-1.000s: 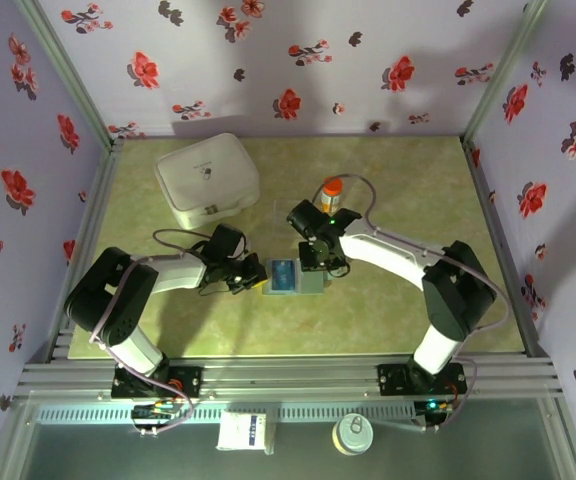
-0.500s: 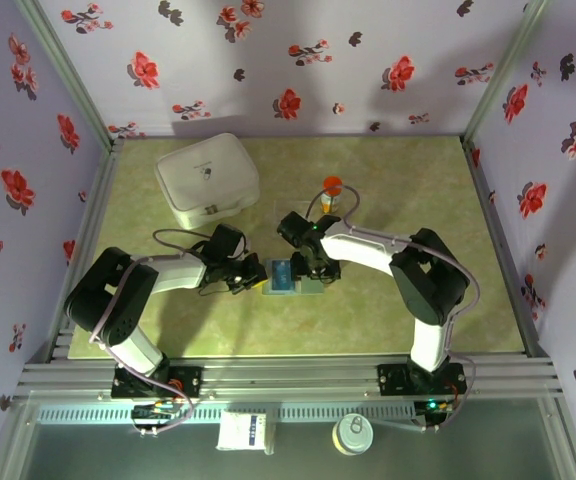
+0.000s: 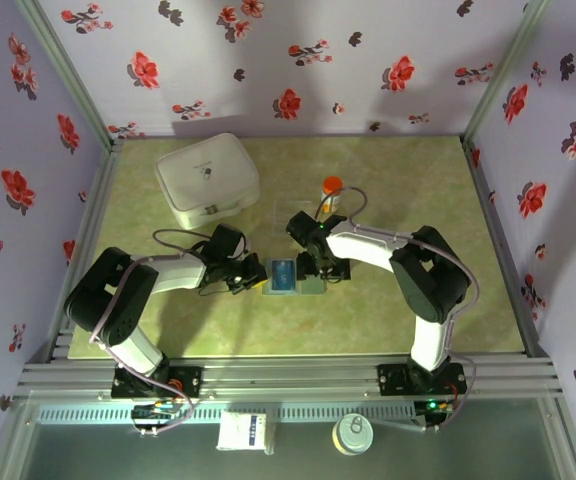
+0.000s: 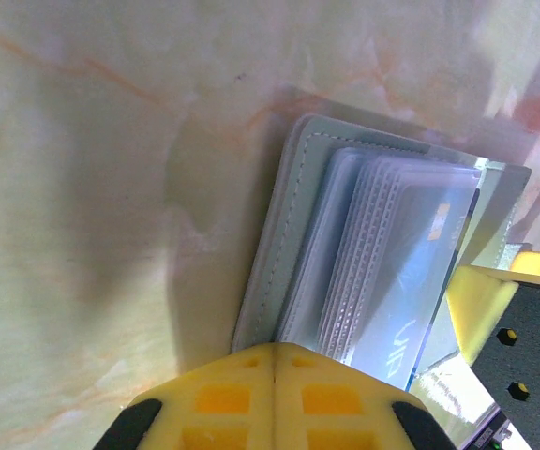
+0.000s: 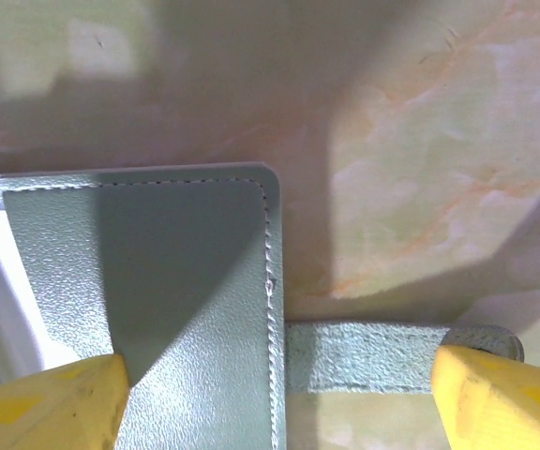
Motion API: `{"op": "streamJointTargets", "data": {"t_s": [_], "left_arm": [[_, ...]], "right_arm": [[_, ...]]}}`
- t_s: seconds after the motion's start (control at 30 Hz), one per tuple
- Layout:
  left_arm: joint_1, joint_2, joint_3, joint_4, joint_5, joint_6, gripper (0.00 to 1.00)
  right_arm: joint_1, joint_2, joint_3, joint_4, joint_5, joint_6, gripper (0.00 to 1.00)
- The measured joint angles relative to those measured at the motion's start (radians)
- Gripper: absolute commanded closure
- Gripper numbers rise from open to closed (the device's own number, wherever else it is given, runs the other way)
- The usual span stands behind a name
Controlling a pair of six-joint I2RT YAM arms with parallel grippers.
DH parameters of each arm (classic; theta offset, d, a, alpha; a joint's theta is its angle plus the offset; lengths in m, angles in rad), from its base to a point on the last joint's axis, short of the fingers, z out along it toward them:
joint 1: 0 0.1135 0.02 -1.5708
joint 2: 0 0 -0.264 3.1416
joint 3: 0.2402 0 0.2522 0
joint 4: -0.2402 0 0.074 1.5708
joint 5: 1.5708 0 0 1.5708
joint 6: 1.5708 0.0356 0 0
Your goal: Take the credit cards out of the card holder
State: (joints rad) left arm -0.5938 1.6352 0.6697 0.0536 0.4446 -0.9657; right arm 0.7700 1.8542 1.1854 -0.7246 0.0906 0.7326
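The grey-blue card holder (image 3: 311, 287) lies open on the table between both grippers. A blue credit card (image 3: 283, 273) shows in its clear sleeves (image 4: 382, 234). In the left wrist view, the card (image 4: 425, 262) sits behind the ribbed plastic. My left gripper (image 4: 275, 349) is shut, its tips meeting at the near edge of the holder (image 4: 284, 225). My right gripper (image 5: 279, 403) is open, and its yellow fingers (image 5: 45, 408) straddle the holder's right panel (image 5: 176, 281) and its strap tab (image 5: 364, 356). From above, the right gripper (image 3: 323, 270) hangs over the holder's right side and the left gripper (image 3: 253, 277) sits at its left edge.
A big white lidded case (image 3: 206, 180) sits at the back left. An orange-capped bottle (image 3: 332, 189) stands just behind the right arm. Flowered walls close in the table on three sides.
My right gripper has opened wide over the holder's right panel, and its arm has folded in closer. The left gripper and the holder have stayed put.
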Motion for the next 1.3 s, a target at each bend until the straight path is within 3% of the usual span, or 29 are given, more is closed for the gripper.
{"op": "streamJointTargets", "data": {"t_s": [0.5, 1.0, 1.13, 1.3], "left_arm": [[0.000, -0.006, -0.005, 0.002, -0.001, -0.001, 0.93], [-0.020, -0.089, 0.093, -0.262, -0.045, 0.008, 0.92], [-0.037, -0.093, 0.122, -0.269, -0.052, 0.008, 0.93], [-0.073, -0.046, 0.170, -0.262, -0.051, 0.007, 0.95]], "right_arm": [[-0.019, -0.030, -0.054, 0.067, -0.035, -0.018, 0.20], [-0.020, -0.182, -0.043, 0.073, -0.056, -0.049, 0.24], [-0.021, -0.197, -0.040, 0.105, -0.114, -0.053, 0.30], [-0.024, -0.142, -0.037, 0.164, -0.201, -0.057, 0.46]]}}
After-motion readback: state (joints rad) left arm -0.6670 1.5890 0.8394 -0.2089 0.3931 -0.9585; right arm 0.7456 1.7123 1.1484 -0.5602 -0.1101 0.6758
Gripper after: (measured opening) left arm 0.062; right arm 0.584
